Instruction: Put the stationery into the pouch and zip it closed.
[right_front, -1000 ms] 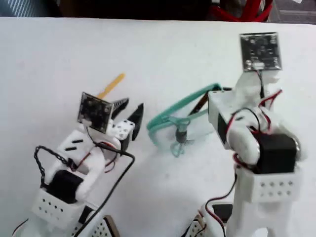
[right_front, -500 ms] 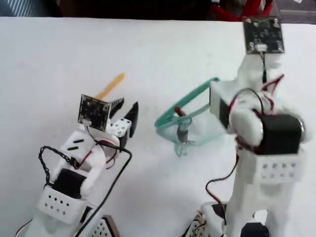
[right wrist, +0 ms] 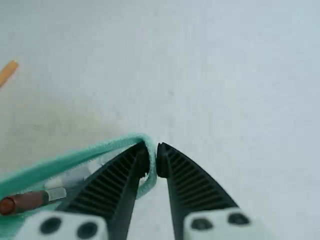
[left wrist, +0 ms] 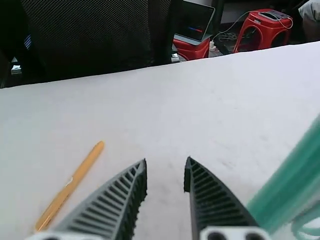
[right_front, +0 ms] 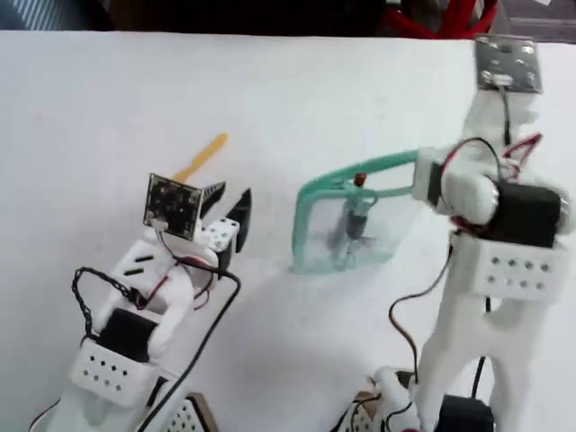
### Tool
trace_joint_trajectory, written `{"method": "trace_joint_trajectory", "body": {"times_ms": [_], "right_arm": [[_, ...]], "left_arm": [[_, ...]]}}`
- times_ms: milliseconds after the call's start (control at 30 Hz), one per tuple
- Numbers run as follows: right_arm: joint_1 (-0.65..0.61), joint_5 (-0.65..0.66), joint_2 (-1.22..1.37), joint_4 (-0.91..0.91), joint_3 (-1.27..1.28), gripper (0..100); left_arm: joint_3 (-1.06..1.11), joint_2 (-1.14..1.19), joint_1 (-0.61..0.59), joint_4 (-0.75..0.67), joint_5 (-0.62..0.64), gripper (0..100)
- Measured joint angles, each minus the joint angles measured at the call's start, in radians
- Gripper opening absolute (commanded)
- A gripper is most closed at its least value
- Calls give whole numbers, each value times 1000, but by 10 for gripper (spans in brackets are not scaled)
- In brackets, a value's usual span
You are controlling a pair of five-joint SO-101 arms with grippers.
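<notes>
Backdrop: dark room past the far edge of the white tabletop [right_front: 108, 90], with a black mesh chair back [left wrist: 85, 35] and a red stool [left wrist: 262, 27] behind it.
Pouch look: the pouch [right_front: 317, 238] is clear plastic with a teal zip band along its mouth. It hangs broad side to the high camera, with the teal band arching across the top.
Pouch place: it sits right of the tabletop's middle, between my two arms and nearer my right one. I cannot tell whether its lower edge touches the tabletop.
Inside the pouch: a brown pen with a red end [right_front: 358, 183] pokes up at the teal band, and a grey pen [right_front: 351, 225] stands below it behind the clear wall.
Right tool: my right tool [right wrist: 153, 147] is clenched on the end of the teal band, which wraps around one jaw tip and runs into the narrow gap.
Left tool: my left tool [right_front: 236, 191] is released, jaws spread with nothing between them, low over bare tabletop.
Loose stationery: an orange pen [right_front: 202, 157] lies flat and slanted on the tabletop, just beyond my left tool and well apart from the pouch.
Open room: bare white surface stretches from both tools to the far edge, and a bare strip separates my left tool from the pouch.
Edges: my right arm stands close to the tabletop's right side.
</notes>
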Motion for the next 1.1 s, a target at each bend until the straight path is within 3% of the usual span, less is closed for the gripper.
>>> {"method": "trace_joint_trajectory", "body": {"times_ms": [267, 433, 633, 900, 1100], "right_arm": [[51, 48, 49, -193, 210, 19], [38, 51, -41, 5, 11, 19], [-92, 75, -288, 31, -109, 19], [-63, 72, -176, -227, 365, 19], [26, 80, -78, -278, 436, 19]], "left_arm": [[5, 0, 2, -3, 0, 135], [64, 0, 54, -28, 0, 135], [118, 0, 158, -86, 0, 135], [120, 0, 163, -86, 0, 135], [94, 0, 163, -144, 0, 113]]}}
